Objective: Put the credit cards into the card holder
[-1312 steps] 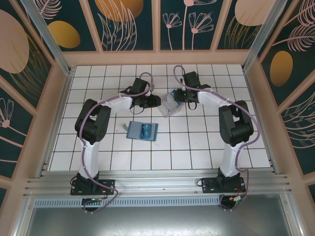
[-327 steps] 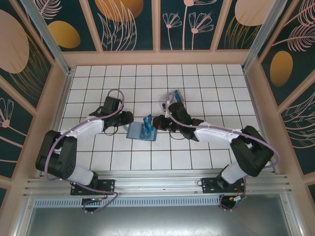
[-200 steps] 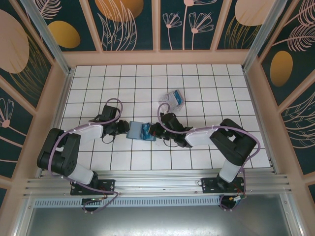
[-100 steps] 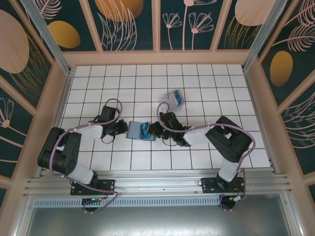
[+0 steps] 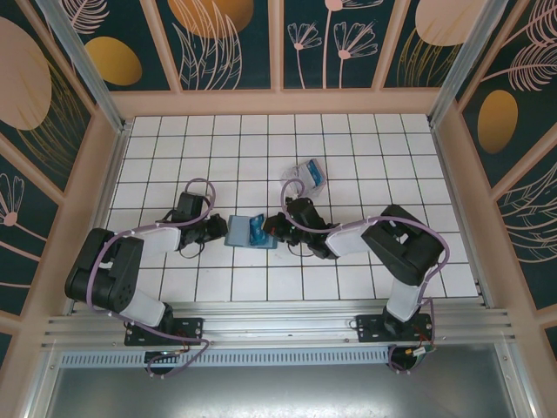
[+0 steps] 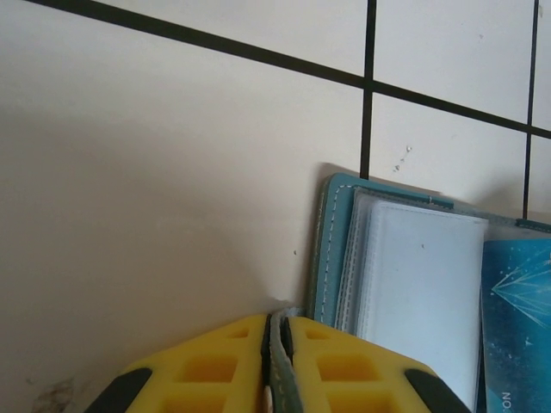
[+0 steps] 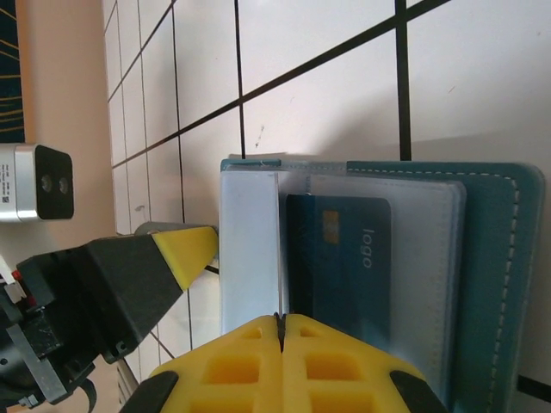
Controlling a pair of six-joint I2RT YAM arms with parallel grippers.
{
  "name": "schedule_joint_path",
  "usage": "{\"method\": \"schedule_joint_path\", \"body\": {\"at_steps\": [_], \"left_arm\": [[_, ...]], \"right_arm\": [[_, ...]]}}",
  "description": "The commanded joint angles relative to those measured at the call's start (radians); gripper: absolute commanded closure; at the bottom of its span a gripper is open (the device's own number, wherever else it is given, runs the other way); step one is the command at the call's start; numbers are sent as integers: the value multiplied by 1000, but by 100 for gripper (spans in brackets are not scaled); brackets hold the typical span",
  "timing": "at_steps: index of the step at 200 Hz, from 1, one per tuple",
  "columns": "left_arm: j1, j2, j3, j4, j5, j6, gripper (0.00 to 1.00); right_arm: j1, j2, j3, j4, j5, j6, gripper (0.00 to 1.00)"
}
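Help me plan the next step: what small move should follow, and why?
Probably push the blue card deeper with the shut right pincer: its end lies at the fingertips, inside the card holder sleeve, while the left pincer pinches the holder's edge.

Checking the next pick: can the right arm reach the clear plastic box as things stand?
Probably yes: the clear plastic box lies on open tiles just beyond the right tool, nothing between.
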Motion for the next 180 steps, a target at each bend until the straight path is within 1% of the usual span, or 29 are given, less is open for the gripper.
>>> {"method": "schedule_joint_path", "body": {"at_steps": [1, 43, 74, 107, 139, 180], "left_arm": [[-11, -1, -34, -43, 101, -23, 84], [-12, -12, -39, -49, 109, -24, 84], [-12, -29, -49, -53, 115, -29, 84], [-13, -54, -61, -59, 119, -37, 84], [-12, -57, -61, -55, 123, -46, 84], [-12, -53, -54, -51, 123, -48, 84]], "right_arm": [[-5, 35, -3, 63, -28, 25, 98], [-5, 69, 30, 74, -43, 28, 98], [-4, 79, 29, 90, -15, 28, 98], [-2, 76, 33, 70, 23, 7, 99], [20, 85, 69, 23, 18, -17, 98], [72, 91, 129, -123, 69, -84, 98]]}}
